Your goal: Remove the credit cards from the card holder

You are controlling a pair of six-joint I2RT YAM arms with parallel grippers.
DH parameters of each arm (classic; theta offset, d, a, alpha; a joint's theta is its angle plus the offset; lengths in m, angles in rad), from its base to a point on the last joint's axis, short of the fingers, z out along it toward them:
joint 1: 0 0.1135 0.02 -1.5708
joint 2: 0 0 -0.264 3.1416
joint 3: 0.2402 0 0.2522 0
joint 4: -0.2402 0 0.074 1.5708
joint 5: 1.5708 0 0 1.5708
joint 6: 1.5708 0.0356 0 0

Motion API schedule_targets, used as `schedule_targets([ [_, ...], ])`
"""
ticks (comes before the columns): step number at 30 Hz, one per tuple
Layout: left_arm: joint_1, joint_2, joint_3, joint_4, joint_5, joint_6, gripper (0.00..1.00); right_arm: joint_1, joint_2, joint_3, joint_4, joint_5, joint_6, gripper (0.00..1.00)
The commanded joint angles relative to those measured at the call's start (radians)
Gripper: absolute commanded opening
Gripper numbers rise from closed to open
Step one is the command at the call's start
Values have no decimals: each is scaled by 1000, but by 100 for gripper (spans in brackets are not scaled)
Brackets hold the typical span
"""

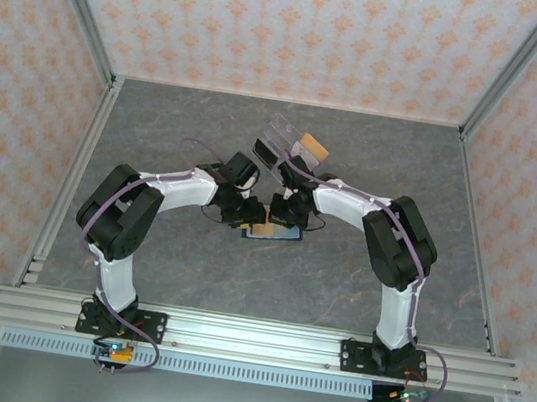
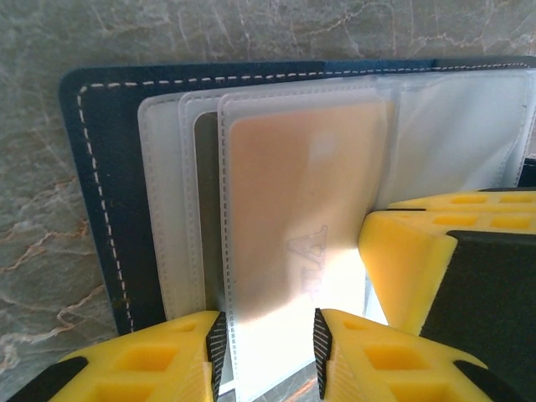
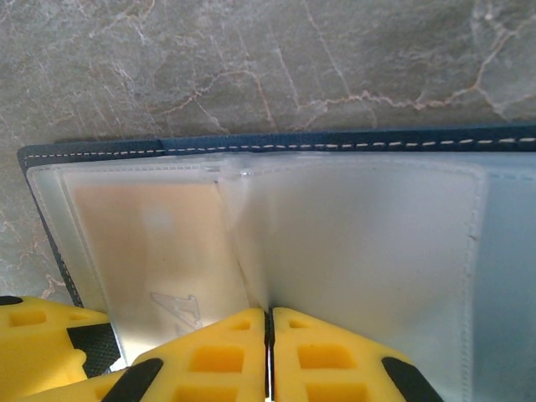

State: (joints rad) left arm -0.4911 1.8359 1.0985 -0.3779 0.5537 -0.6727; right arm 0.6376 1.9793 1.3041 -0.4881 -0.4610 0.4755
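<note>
The navy card holder [image 2: 109, 193] lies open on the table, its clear sleeves fanned out. An orange-tan credit card [image 2: 293, 201] sits inside the top sleeve, and a darker card edge [image 2: 207, 218] shows in the sleeve under it. My left gripper [image 2: 268, 335] is open, its pads standing either side of that top sleeve's near end. My right gripper [image 3: 270, 314] is shut, its tips set at the fold of a clear sleeve [image 3: 368, 243]; whether it pinches the sleeve I cannot tell. Both grippers meet over the holder [image 1: 274, 230] in the top view.
Behind the holder stands a clear acrylic box [image 1: 284, 133] with an orange card [image 1: 314, 148] and a black card [image 1: 266, 152] at it. The right gripper's yellow finger [image 2: 419, 251] crowds the left gripper's right side. Grey marble table [image 1: 190, 119] lies all round, walled on three sides.
</note>
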Motion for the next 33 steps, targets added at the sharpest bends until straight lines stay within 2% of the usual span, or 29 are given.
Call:
schedule_targets([
  [1, -3, 36, -12, 54, 25, -30, 36, -3, 63, -43, -30, 87, 6, 9],
  [8, -3, 29, -11, 71, 38, -34, 24, -4, 45, -44, -26, 68, 8, 9],
  [11, -2, 17, -14, 74, 31, -37, 17, -6, 13, -40, -16, 43, 11, 14],
  [14, -3, 4, -15, 75, 33, -38, 15, -10, -45, -36, -9, 34, 18, 19],
  [21, -3, -2, -19, 168, 127, -66, 25, -46, -183, -51, 13, -1, 53, 23],
  [33, -35, -2, 40, 282, 217, -140, 41, -107, -388, -178, 35, 139, 90, 26],
])
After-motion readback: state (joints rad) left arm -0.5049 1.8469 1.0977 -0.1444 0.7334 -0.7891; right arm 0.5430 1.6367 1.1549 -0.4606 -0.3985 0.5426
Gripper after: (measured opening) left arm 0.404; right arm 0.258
